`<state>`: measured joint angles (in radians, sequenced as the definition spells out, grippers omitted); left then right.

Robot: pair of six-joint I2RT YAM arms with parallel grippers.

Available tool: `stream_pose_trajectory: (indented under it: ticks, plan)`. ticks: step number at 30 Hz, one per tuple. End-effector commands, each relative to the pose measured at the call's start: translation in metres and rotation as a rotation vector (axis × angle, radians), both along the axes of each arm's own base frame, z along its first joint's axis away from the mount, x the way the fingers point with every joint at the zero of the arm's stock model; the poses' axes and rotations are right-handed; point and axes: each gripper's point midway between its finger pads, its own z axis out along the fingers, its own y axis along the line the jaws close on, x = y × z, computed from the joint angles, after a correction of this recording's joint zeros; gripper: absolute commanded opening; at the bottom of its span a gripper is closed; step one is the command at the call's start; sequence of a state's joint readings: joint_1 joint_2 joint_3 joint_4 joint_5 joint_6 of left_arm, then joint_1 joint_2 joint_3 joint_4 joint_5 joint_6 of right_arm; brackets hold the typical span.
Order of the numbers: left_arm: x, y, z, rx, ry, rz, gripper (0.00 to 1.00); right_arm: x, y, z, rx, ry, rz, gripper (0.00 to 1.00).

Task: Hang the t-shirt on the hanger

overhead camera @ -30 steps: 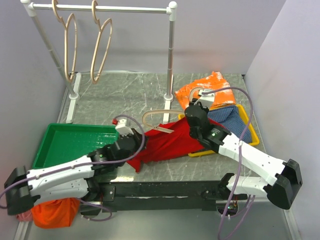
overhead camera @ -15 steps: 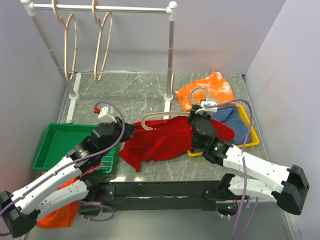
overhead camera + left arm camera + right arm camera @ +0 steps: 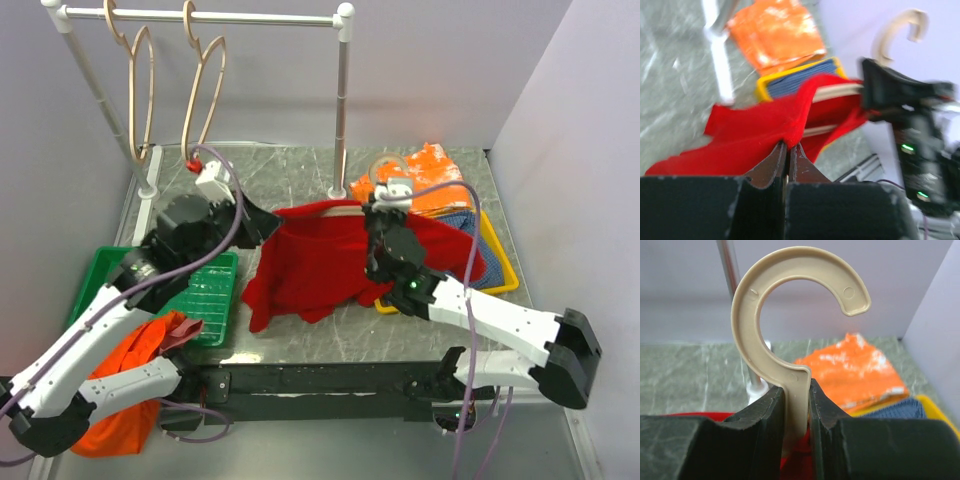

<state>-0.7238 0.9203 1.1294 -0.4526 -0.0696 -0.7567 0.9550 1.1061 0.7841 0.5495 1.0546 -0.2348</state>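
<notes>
The right tool [image 3: 796, 407] is clamping narrow jaws on the neck of the hanger [image 3: 745, 315], just under the hook, and is holding it upright above the counter [image 3: 290, 180]. The left tool [image 3: 788, 150] is pinching a fold of the shirt [image 3: 750, 132], closed tight on the cloth at its upper left edge, and is holding it up about level with the hanger's arm.

The shirt is draping over the hanger. In the top view a pale wooden arm is showing along the top of the red cloth, and the rest is hanging down between the two robot arms, its lower edge near or on the counter. Whether the hanger's left end is sitting inside the shoulder, I cannot tell.

The shirt is looking light, soft and limp, so it is likely sagging and bunching wherever nothing is holding it. A pinch on a doubled edge near shoulder or hem is probably giving the surest hold. The hanger is looking stiff, light and smooth. Gripping its neck is leaving both arms free, though it may be twisting in the jaws if the cloth is dragging sideways.

Behind, an orange garment [image 3: 440, 172] and a blue cloth [image 3: 455, 218] in a yellow tray [image 3: 503, 272] are lying apart.
</notes>
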Motion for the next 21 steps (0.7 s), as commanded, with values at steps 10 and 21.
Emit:
stream_pose_trajectory:
  ticks: [10, 21]
  plan:
    - [-0.018, -0.007, 0.12, 0.077, -0.234, -0.187, 0.1, -0.013, 0.076, 0.157, -0.022, -0.191, 0.23, 0.0]
    - [-0.013, 0.027, 0.124, 0.186, -0.264, -0.061, 0.08, -0.033, 0.077, 0.14, -0.001, -0.186, 0.396, 0.0]
